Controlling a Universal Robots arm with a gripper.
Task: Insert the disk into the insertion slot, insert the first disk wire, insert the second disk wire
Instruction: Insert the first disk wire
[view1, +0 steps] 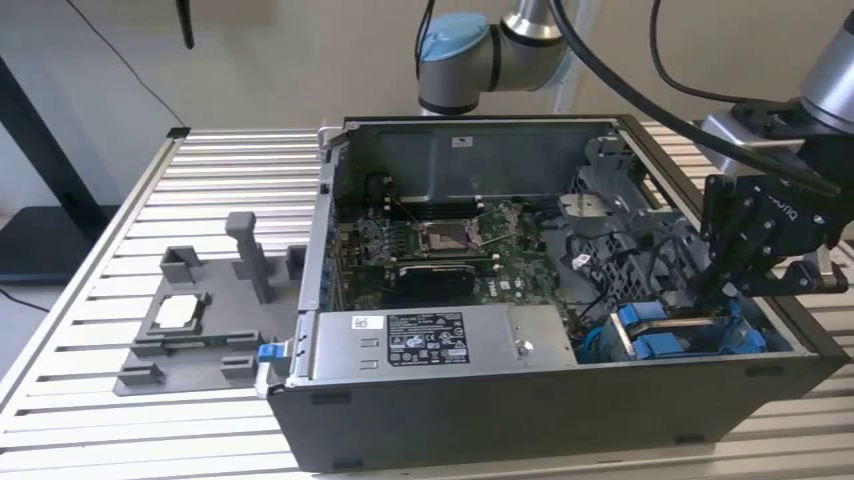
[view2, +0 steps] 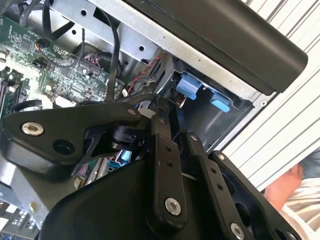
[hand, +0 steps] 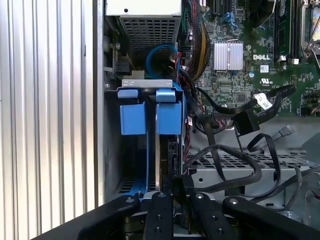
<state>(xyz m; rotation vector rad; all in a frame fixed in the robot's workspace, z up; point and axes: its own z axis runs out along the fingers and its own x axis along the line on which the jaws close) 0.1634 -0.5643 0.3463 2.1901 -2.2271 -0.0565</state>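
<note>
One ribbed aluminium table (view1: 227, 170) carries one open dark grey metal computer case (view1: 534, 420) with one green circuit board (view1: 441, 235) inside. One black gripper (view1: 703, 290) reaches into the case's corner bay, fingers pressed close together; what they pinch is hidden. One disk (hand: 168, 117), clipped in a bright blue plastic carrier, sits slotted in that bay just beside the gripper, two blue tabs (hand: 128, 93) showing.
</note>
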